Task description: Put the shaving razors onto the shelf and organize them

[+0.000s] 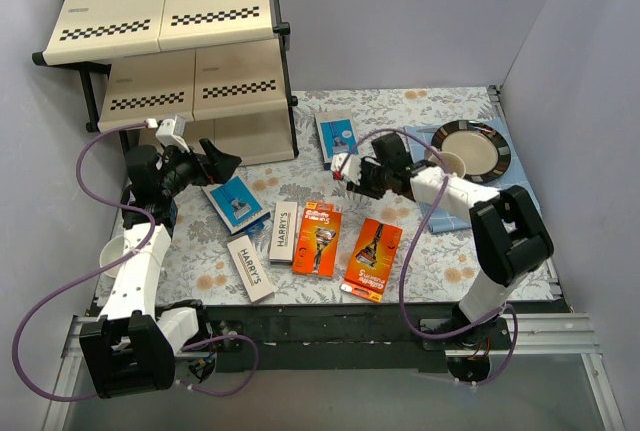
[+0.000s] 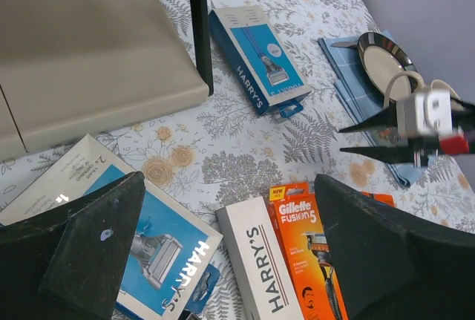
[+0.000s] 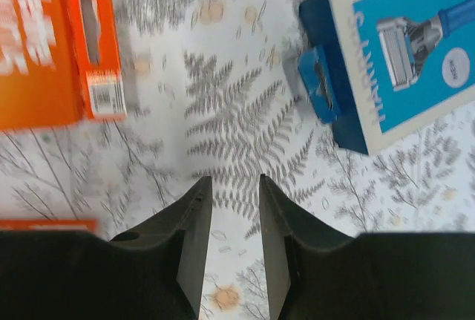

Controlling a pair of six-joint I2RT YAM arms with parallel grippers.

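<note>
The shelf (image 1: 165,11) stands at the back left, its boards cream with checkered strips. Six shaving razors lie flat on the floral table. One blue-and-white box (image 1: 337,137) lies right of the shelf, another (image 1: 235,201) under my left gripper (image 1: 222,163). In the middle lie two white HARRY'S boxes (image 1: 284,232) (image 1: 250,267) and two orange Gillette cards (image 1: 320,238) (image 1: 373,258). My left gripper (image 2: 228,183) hangs wide open and empty above the packs. My right gripper (image 3: 234,180) hovers over bare cloth, jaws slightly apart, nothing between them, just right of and in front of the far blue-and-white box (image 3: 401,60).
A dark-rimmed plate (image 1: 497,146) on a blue cloth (image 1: 520,186) sits at the back right, with a beige mug (image 1: 452,164) beside it. A white cup (image 1: 115,249) stands at the left edge by my left arm. Grey walls close in both sides.
</note>
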